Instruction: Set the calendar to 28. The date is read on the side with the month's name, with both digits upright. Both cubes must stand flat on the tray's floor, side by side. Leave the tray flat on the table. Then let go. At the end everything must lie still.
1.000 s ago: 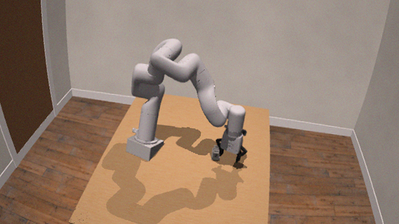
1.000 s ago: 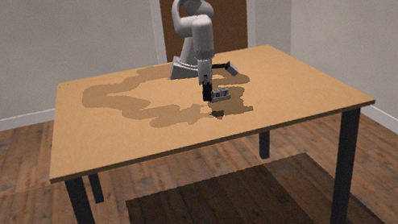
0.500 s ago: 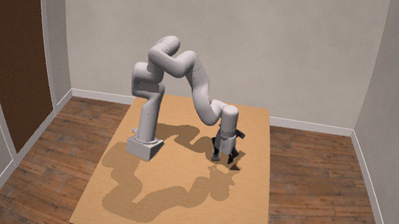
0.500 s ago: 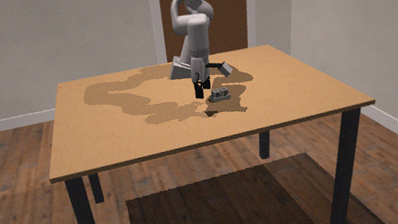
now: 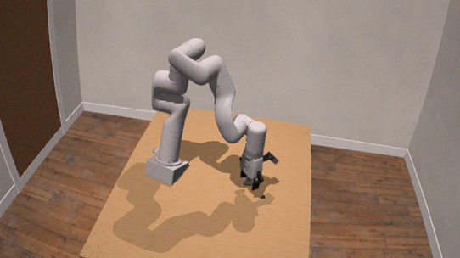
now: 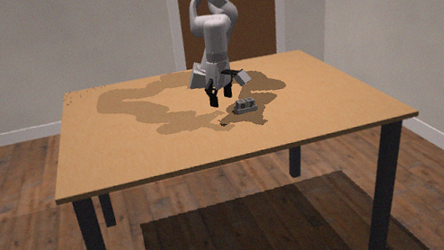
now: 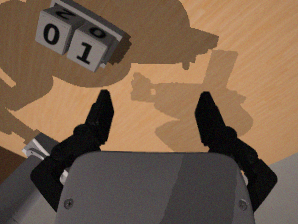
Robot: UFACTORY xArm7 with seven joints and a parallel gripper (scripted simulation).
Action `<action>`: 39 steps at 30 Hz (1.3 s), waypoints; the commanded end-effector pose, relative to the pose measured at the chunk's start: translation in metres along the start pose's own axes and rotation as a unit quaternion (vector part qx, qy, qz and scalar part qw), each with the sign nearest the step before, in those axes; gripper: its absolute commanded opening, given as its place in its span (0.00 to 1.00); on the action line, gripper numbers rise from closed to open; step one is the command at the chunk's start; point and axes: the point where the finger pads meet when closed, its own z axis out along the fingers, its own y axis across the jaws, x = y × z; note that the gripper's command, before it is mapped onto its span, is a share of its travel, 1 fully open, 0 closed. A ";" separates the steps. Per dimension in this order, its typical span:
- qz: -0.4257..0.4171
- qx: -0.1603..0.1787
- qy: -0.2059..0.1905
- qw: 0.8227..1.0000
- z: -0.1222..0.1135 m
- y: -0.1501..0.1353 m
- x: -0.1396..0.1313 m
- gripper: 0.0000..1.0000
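The calendar (image 6: pixel 245 109) is a small grey tray holding two grey digit cubes side by side; it stands on the table in the arm's shadow. In the wrist view the cubes (image 7: pixel 79 34) are at the upper left. Their near faces read 0 and 1, and their top faces show what look like 2 and 0. My gripper (image 6: pixel 220 98) is open and empty. It points down and hangs above the table just left of the calendar, apart from it. It also shows in the wrist view (image 7: pixel 154 99) and in the top view (image 5: pixel 252 184), where it hides most of the calendar.
The arm's base (image 5: pixel 166 168) stands on the wooden table toward one side. The table's edges are well away from the calendar. A brown door (image 6: pixel 228 9) is behind the arm.
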 end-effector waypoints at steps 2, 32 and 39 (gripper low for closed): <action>0.008 -0.002 0.001 1.000 -0.002 -0.004 -0.012 1.00; 0.246 -0.002 0.001 0.969 -0.001 -0.026 -0.063 1.00; 0.337 -0.002 0.002 0.942 -0.001 -0.035 -0.084 1.00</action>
